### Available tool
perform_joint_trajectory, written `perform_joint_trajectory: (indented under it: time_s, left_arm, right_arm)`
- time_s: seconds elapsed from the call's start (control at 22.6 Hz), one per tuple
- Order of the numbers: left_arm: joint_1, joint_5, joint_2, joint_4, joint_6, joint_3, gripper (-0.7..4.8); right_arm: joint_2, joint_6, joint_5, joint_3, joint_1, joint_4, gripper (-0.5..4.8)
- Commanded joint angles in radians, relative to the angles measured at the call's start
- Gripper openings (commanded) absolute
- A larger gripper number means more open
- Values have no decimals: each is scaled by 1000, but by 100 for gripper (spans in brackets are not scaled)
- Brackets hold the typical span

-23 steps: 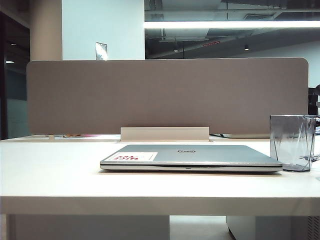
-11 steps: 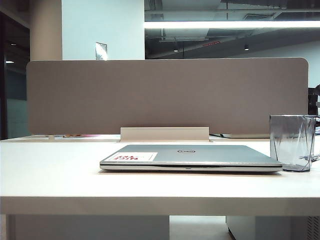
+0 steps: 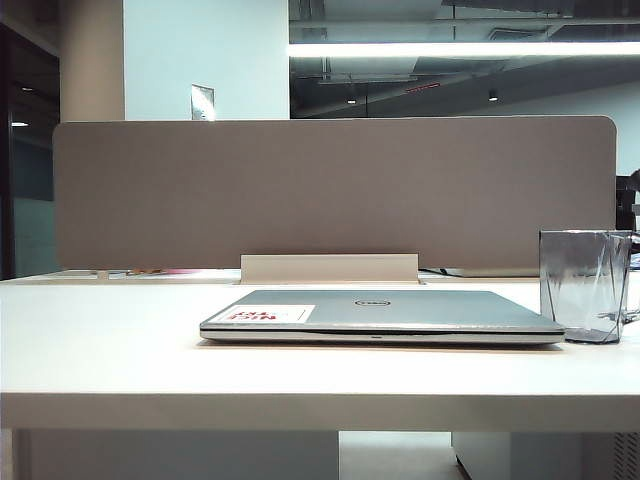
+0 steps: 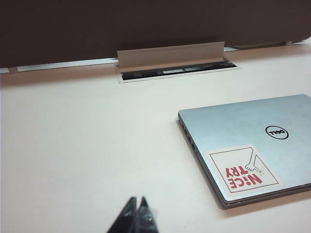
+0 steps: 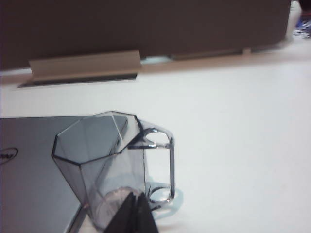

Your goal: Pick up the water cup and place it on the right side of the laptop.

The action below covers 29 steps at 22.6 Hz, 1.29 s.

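Black fingertips of your right gripper (image 5: 136, 213) are sitting pressed together and empty just short of the water cup (image 5: 104, 162), so nothing is gripping it. You are seeing the cup standing upright on the desk (image 3: 120, 350), just beside the laptop's (image 3: 385, 312) right edge, which looks like the spot the task wants. Your left gripper (image 4: 136, 218) is hanging shut over bare desk left of the laptop. Farther back, the grey divider (image 3: 330, 190) is closing off the desk.

The left gripper (image 4: 137, 213) is closed, fingertips together, hanging above the table. The right gripper (image 5: 133, 213) is closed too, tips meeting.
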Motion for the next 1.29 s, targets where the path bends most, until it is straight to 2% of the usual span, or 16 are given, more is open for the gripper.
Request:
perform_joint_trajectory:
  time_s: [0.04,0.22,0.35,0.71,1.02,1.29]
  left_arm:
    - [2,5,-2,5,0,5,-3]
    - [2,5,-3,-10,0,5,-3]
    - [2,4,-3,-9,0,5,-3]
    - [2,1,-3,-39,0,5,-3]
    - [2,1,-3,-48,0,5,-3]
    - [2,1,-3,-48,1,5,-3]
  right_arm:
    - [-56,44,9,-5,0,-43,-9]
    - [-90,45,7,-5,0,-35,-9]
    - [-127,134,-24,-5,16,-2,-9]
    - [-219,135,-20,-5,85,-28,-9]
    - [-385,135,-23,-5,86,-227,-9]
    - [-615,134,-19,-5,85,-415,-9]
